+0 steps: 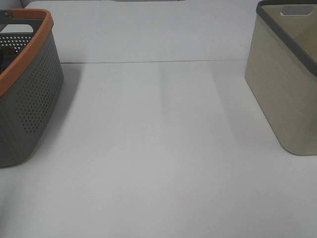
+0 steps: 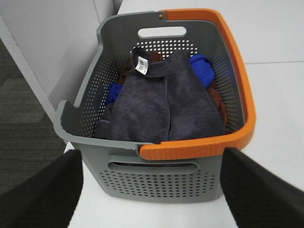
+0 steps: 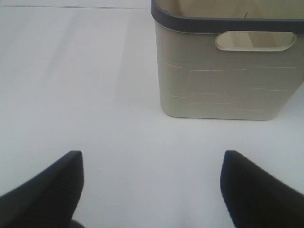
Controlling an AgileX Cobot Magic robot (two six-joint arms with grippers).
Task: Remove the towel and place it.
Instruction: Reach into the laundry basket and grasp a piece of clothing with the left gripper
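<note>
— Since the towel (image 2: 164,102) lies uppermost in the grey basket (image 2: 156,183), spread over blue cloths (image 2: 202,71) and a rust-coloured one (image 2: 216,97), where should it be gripped?
— A fold near its middle is to be preferred, away from the white tag (image 2: 141,65) and the orange rim (image 2: 240,90). If only the top layer is pinched, the cloths beneath are less likely to be dragged out with it.
— How are the jaws found?
— Both pairs are seen spread wide, with nothing between them. The left jaws are held short of the grey basket, not yet over it. The right jaws are held over the bare surface (image 1: 158,148), facing the beige basket (image 3: 223,80).
— So the left arm is to be used?
— That is judged likely, as the grey basket stands on its side. A straight descent is advised, clear of the perforated walls, and the thick terry should be bitten deeply enough not to be lost on the lift.
— And the placing?
— That cannot be told. The open surface and the beige basket, well apart from the grey one, are both candidates. The rim should be fully cleared before anything is carried sideways.
</note>
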